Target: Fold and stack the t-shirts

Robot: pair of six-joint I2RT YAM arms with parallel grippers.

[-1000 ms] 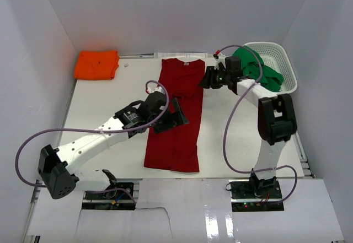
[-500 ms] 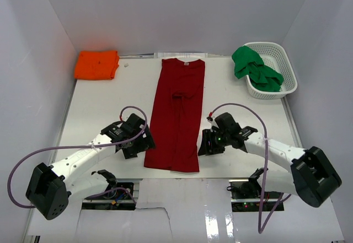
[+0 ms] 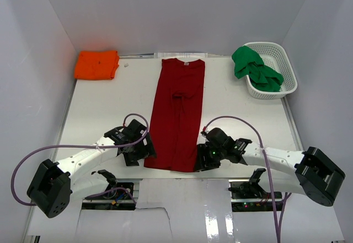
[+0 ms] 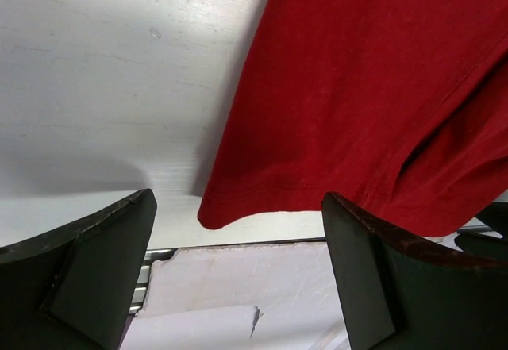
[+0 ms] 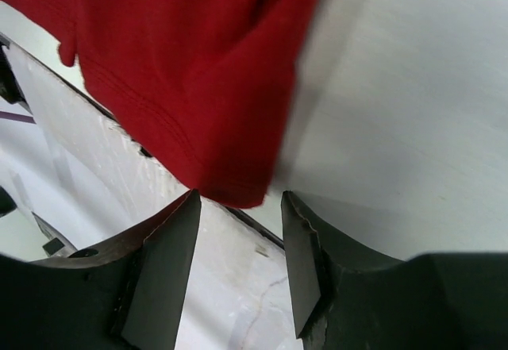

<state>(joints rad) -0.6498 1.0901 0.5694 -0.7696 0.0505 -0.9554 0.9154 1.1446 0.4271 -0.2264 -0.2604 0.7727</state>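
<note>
The dark red t-shirt (image 3: 177,116) lies flat as a long narrow strip down the middle of the table, collar at the far end. My left gripper (image 3: 145,154) sits at its near-left hem corner (image 4: 230,211), jaws wide open around empty space. My right gripper (image 3: 199,161) sits at the near-right hem corner (image 5: 230,187), jaws open, the cloth just ahead of the fingertips (image 5: 171,255) and not between them. The orange t-shirt (image 3: 97,64) lies folded at the back left. The green t-shirt (image 3: 255,69) is bunched in the basket.
The white lattice basket (image 3: 288,73) stands at the back right corner. White walls close in the table (image 3: 105,111) on three sides. The table's near edge (image 4: 238,245) runs right under the red hem, with both arm bases below it.
The right arm has swung from the red shirt's far-right edge down to its near-right corner. The left arm has pulled back from the shirt's middle to its near-left corner.
</note>
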